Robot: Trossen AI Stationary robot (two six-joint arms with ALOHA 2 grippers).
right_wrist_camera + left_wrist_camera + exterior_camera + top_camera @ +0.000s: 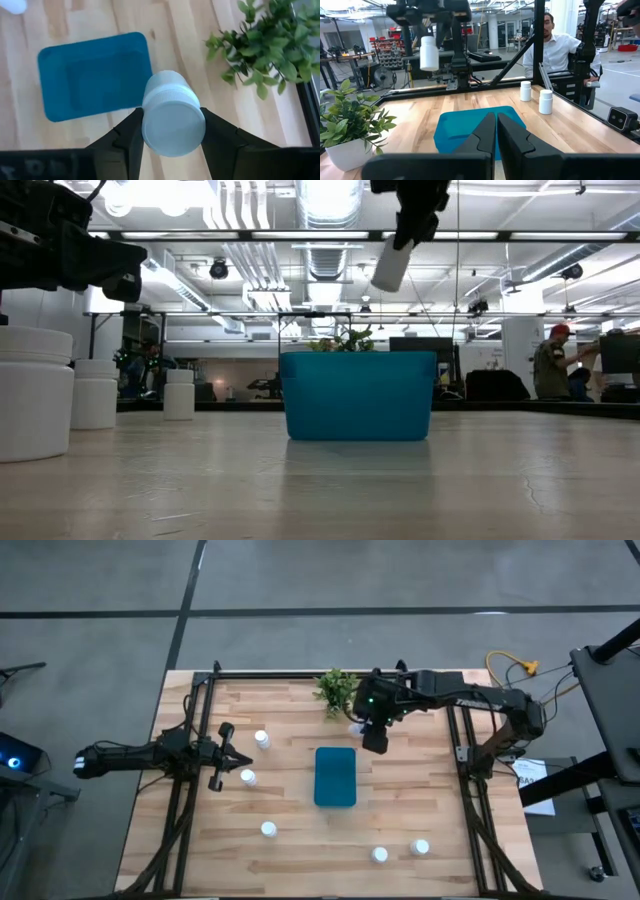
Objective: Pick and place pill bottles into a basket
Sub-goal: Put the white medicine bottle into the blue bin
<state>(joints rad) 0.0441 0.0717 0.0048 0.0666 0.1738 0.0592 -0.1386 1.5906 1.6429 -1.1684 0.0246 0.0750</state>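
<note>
Carry step: right gripper (170,131), jaws clamped on a pill bottle (173,114), hangs just beyond the basket's (335,777) far right corner.
Next it likely needs to move over the basket and release; left gripper (236,756), jaws together, waits at left.

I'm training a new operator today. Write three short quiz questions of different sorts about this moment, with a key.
1. True or false: the right claw is shut on a pill bottle.
2. How many pill bottles stand on the table in the high view? A) three B) five C) seven
3. Fill in: the held bottle hangs near the far end of the teal ____, beside the potted plant.

Key:
1. True; it is held in the air.
2. B; for example one near the left claw, whose fingers are together and hold nothing.
3. basket, which looks empty.
</note>
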